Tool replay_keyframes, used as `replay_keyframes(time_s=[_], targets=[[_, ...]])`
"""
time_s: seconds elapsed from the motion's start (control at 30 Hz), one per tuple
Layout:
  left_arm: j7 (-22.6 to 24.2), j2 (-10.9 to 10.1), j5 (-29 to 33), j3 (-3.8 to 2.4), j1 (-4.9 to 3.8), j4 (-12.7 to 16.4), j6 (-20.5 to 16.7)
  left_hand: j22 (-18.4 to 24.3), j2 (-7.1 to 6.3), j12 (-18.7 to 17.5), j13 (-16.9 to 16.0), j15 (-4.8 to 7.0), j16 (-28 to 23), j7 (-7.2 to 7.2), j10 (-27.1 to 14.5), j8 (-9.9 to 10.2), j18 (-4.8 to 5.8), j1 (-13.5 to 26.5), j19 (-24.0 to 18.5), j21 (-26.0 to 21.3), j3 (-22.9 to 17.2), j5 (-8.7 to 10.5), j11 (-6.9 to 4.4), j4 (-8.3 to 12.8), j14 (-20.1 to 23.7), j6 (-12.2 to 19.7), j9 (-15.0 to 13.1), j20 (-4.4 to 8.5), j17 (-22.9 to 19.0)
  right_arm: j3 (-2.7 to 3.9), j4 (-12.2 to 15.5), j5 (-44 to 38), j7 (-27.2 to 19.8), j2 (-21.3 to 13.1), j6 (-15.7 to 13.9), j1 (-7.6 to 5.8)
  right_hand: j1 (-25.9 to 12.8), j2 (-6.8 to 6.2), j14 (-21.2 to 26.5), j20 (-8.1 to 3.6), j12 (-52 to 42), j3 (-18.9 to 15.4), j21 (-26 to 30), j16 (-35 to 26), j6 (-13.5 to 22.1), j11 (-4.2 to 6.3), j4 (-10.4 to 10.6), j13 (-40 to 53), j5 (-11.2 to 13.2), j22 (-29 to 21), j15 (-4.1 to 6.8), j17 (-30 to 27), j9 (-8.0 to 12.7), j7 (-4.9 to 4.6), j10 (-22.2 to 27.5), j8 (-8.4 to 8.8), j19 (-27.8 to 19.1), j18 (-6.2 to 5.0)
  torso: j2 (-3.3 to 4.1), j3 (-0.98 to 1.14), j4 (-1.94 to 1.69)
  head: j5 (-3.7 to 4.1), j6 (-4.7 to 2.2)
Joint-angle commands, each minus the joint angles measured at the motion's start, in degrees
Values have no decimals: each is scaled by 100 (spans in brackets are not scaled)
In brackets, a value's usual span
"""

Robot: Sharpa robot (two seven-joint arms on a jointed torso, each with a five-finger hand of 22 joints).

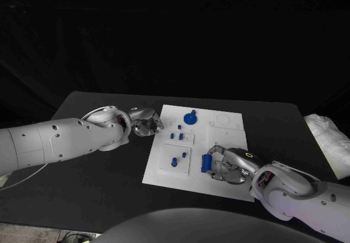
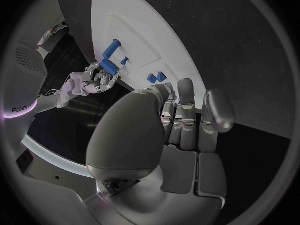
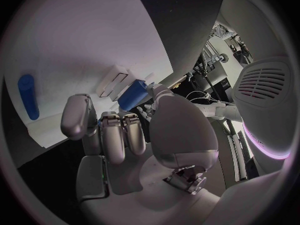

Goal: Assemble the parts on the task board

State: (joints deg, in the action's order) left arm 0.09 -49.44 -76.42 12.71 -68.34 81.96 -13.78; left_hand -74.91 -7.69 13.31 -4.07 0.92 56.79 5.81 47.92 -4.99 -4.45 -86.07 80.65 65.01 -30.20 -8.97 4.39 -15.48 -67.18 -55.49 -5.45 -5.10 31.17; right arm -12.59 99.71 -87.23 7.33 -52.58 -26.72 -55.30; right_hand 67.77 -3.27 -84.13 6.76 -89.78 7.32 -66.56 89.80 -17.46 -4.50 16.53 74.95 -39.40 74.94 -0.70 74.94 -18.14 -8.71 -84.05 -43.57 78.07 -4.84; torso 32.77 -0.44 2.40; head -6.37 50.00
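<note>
The right hand (image 1: pixel 227 167) grips a short blue cylinder (image 1: pixel 206 162) over the task board (image 1: pixel 232 135)'s near edge, likely light, rigid and slick, best held mid-barrel.

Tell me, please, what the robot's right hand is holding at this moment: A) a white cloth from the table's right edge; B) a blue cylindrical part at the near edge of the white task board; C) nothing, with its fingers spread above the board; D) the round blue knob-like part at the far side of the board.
B: the right hand has its fingers closed around a blue cylindrical part over the task board's near edge.
</note>
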Motion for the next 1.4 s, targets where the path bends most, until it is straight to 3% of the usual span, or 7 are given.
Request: replay_keyframes(time_s=[0.03, 0.33, 0.53, 0.77, 0.83, 1.07, 1.4], targets=[[-17, 6, 23, -3, 1, 15, 99, -871, 19, -8, 7, 4, -36, -12, 40, -1, -41, -38, -14, -19, -45, -16, -15, 1, 49, 30, 1, -13, -8, -1, 7, -28, 56, 8, 201, 6, -79, -5, -587, 21, -22, 27, 22, 20, -22, -11, -5, 1505, 7, 813, -23, 1506, 17, -99, -595, 56, -41, -39, -2, 2, -5, 6, 0], [-22, 16, 23, -2, 1, 6, 114, -871, 19, -8, 7, 4, -36, -12, 40, -1, -41, -38, -14, -19, -45, -16, -15, 1, 49, 30, 1, -13, -8, -1, -7, -45, 102, 11, 231, 6, -148, -28, -587, 81, -22, 75, 41, 20, 229, -90, -23, 1505, 153, 807, -91, 1506, 451, -204, -595, 718, -62, -43, -2, 3, 0, -2, 0], [-25, 21, 23, -2, 5, 1, 122, -871, 21, -11, 8, 3, -37, -14, 43, 1, -41, -34, -15, -19, -47, -16, -14, -2, 52, 35, 1, -13, -10, -2, -8, -63, 101, 11, 192, 6, -158, -69, -587, 111, -22, 82, 93, 20, 574, -113, -29, 1505, 352, 791, -116, 1506, 940, -249, -595, 1648, -100, -57, -1, 2, 0, 0, 0], [-20, 23, 23, -2, 10, -2, 117, -871, 21, -11, 8, 2, -37, -14, 43, 2, -41, -34, -15, -19, -48, -16, -13, -2, 53, 35, 2, -13, -10, -2, 1, -84, 26, -6, 33, 7, -156, -130, -587, 112, -22, 17, 106, 20, 622, -106, -36, 1505, 792, 787, -112, 1506, 1126, -251, -595, 1900, -108, -61, 0, 2, -3, -6, 0], [-18, 23, 23, -2, 11, -1, 114, -871, 21, -11, 8, 2, -37, -14, 43, 2, -41, -34, -15, -19, -48, -16, -13, -2, 53, 35, 2, -13, -10, -2, 6, -86, -2, -17, -25, 7, -148, -154, -587, 110, -22, -59, 108, 20, 570, -103, -38, 1505, 1396, 786, -116, 1506, 1171, -256, -595, 1909, -110, -61, 0, 1, -4, -6, 0], [-12, 16, 23, -2, 13, 4, 90, -871, 21, -11, 8, 2, -37, -14, 43, 2, -41, -34, -15, -19, -48, -16, -13, -2, 53, 35, 2, -13, -10, 1, 71, 27, -228, -157, -463, 3, -234, -277, -587, 94, -22, -355, 56, 20, 9, -64, 23, 1505, 2633, 801, -70, 1506, 1143, -192, -595, 1405, -68, -52, -2, -2, -6, -5, 0], [-45, 43, 33, -2, 13, 1, 65, -872, 25, -13, 9, 2, -38, -13, 45, 1, -40, -33, -14, -14, -52, -17, -16, -2, 54, 35, 1, -14, -12, 14, 230, 511, 36, -654, -146, -812, -318, 193, -587, -135, -22, -245, -483, 20, -2622, 279, -34, 1505, 1479, 953, 197, 1506, 550, 319, -595, 211, 239, 49, -11, -16, -15, 42, 0]])
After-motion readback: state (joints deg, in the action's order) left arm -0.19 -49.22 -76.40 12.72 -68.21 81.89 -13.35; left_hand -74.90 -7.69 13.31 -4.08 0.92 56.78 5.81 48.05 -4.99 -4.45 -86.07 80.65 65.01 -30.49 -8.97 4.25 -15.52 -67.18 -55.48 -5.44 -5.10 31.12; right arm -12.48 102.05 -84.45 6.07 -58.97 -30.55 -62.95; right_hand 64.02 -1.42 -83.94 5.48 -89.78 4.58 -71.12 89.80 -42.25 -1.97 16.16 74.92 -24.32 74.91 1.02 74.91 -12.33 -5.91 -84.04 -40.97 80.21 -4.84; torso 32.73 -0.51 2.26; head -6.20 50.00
